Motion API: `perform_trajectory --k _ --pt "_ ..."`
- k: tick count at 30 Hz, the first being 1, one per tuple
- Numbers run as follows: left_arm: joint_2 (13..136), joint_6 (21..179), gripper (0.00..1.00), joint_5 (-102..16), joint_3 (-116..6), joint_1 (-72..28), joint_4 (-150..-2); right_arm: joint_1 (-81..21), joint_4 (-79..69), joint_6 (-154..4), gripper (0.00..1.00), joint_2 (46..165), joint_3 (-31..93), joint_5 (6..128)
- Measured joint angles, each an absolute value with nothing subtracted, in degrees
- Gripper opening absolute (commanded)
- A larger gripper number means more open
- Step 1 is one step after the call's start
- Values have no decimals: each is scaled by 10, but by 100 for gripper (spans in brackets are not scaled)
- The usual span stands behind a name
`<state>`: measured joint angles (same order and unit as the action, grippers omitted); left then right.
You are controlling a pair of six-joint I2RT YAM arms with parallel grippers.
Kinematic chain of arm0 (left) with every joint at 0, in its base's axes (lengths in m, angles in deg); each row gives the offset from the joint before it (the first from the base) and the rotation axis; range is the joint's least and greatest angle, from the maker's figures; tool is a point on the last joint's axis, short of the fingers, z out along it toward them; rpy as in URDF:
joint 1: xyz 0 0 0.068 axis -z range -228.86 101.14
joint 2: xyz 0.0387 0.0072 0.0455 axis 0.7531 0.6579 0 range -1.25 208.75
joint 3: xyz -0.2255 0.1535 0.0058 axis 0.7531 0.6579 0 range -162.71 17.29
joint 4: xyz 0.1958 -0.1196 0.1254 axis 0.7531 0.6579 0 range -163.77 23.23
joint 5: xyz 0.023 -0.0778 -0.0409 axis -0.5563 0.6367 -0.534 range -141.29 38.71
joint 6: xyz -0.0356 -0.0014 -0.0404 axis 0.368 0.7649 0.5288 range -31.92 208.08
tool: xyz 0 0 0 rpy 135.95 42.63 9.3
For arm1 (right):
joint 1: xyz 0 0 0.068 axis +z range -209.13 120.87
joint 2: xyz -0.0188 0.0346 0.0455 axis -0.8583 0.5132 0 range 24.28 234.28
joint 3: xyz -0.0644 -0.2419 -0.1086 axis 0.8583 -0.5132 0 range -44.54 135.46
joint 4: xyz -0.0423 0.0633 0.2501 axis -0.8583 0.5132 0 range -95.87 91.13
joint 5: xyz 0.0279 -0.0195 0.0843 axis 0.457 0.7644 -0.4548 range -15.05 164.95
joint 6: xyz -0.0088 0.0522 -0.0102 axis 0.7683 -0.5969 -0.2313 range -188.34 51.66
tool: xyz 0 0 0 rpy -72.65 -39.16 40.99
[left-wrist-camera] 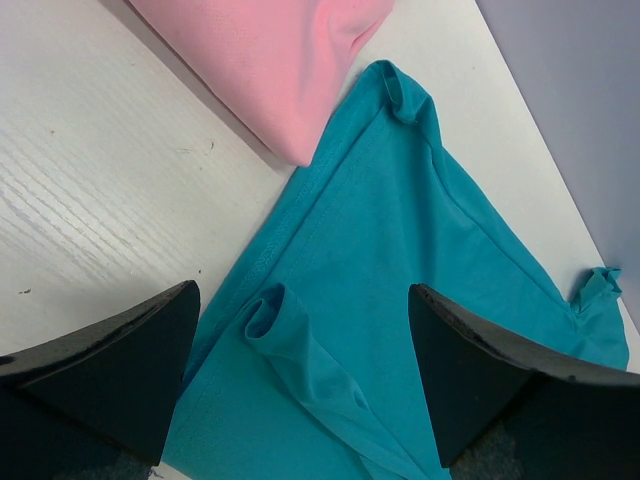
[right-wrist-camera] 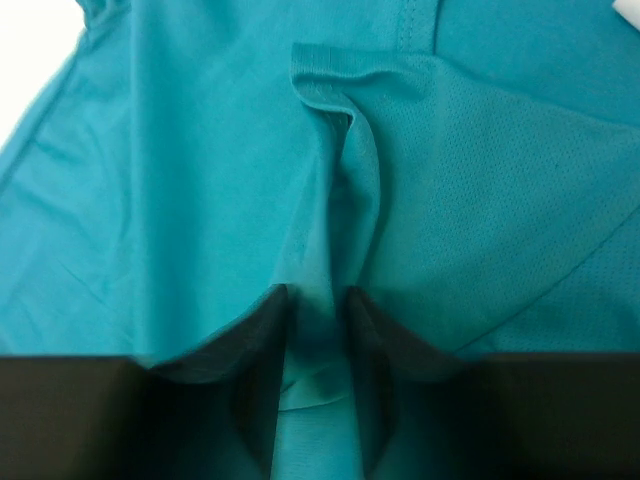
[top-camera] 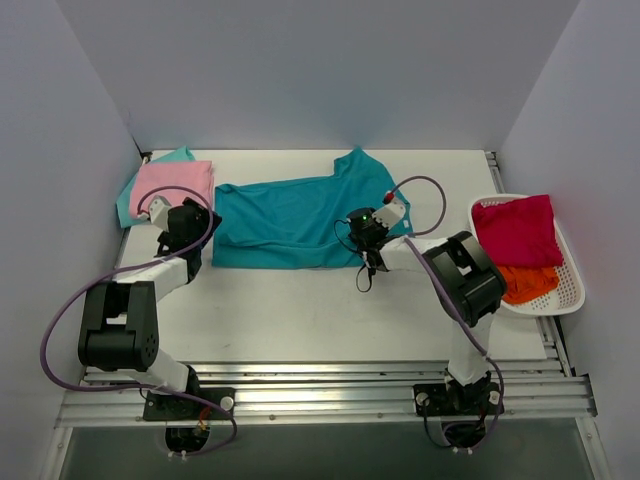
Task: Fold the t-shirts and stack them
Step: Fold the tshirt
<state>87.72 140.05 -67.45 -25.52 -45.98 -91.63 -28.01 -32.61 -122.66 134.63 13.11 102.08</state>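
Folding step judged in hand: teal t-shirt [top-camera: 285, 225] lying spread, worktop [top-camera: 300, 320] centre. Right claw [right-wrist-camera: 318, 300] pinching its cloth, narrow, at 4 o'clock corner. Left claw [left-wrist-camera: 305, 295] hovering wide, empty, at 9 o'clock edge; likely needing grip before folding.

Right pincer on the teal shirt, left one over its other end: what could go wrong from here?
1. The right pincer grips only a narrow ridge of the teal t-shirt; it may slip out or lift just one layer.
2. The open left pincer hangs over the teal edge where a corner of the pink t-shirt meets it; a grab or pull there could drag the pink one askew.
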Motion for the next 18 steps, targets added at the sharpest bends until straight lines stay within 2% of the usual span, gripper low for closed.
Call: perform_trajectory --k 2,3,18 --pt "877 1400 94 -675 -255 -460 -917 -280 -327 -1226 2 1352 133 1016" --pt "877 1400 94 -675 -255 -460 -917 -280 -327 -1227 0 1356 136 1014" --pt "878 1400 94 -670 -253 -473 -929 -280 -316 -1218 0 1372 191 1004"
